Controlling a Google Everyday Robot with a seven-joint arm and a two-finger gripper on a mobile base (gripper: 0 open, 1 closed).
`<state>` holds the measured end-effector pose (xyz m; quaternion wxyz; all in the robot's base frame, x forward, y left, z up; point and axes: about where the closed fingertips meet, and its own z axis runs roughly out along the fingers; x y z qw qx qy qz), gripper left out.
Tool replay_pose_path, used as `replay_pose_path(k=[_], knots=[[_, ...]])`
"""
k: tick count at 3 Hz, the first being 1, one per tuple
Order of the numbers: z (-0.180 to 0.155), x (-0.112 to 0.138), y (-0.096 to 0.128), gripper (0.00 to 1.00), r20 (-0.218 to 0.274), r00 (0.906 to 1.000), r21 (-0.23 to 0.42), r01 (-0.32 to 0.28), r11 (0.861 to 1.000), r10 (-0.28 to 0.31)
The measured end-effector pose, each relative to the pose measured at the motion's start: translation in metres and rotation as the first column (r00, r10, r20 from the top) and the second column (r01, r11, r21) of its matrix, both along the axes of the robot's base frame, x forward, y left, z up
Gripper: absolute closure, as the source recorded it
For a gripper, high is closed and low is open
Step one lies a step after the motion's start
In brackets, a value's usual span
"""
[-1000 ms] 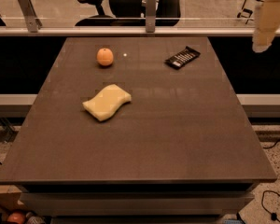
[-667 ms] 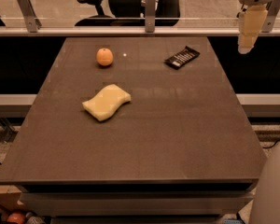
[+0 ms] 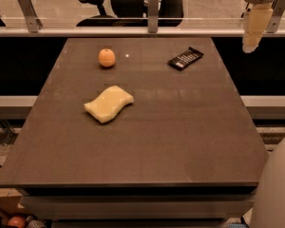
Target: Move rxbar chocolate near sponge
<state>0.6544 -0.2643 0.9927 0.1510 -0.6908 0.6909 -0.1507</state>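
Observation:
The rxbar chocolate (image 3: 185, 58), a flat black wrapper with white print, lies on the far right part of the dark table (image 3: 180, 137). The pale yellow sponge (image 3: 109, 103) with wavy edges lies left of the table's middle, well apart from the bar. My gripper (image 3: 251, 45) hangs from the arm at the upper right, above and beyond the table's right edge, to the right of the bar and not touching it.
A round orange fruit (image 3: 107, 58) sits at the far left of the table, beyond the sponge. A railing with glass panels (image 3: 152, 31) runs behind the table. Office chairs (image 3: 128, 4) stand behind the glass. Part of my pale body (image 3: 278, 194) fills the lower right corner.
My gripper has moved left, from the right edge of view toward the table's right side. More of my body shows at the lower right. The objects on the table have not moved.

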Motion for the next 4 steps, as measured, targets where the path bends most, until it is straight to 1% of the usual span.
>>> replay_pose_path(k=[1,2,3,4], knots=[[-0.002,0.012,-0.001,0.0,0.026,0.9954,0.026,-0.092,0.995,0.092],[-0.006,0.026,-0.001,0.0,0.032,0.9767,0.01,-0.212,0.977,0.212],[-0.017,0.039,0.003,0.0,0.005,0.9571,-0.029,-0.289,0.957,0.29],[-0.031,0.061,0.011,0.0,-0.031,0.939,-0.102,-0.344,0.933,0.343]])
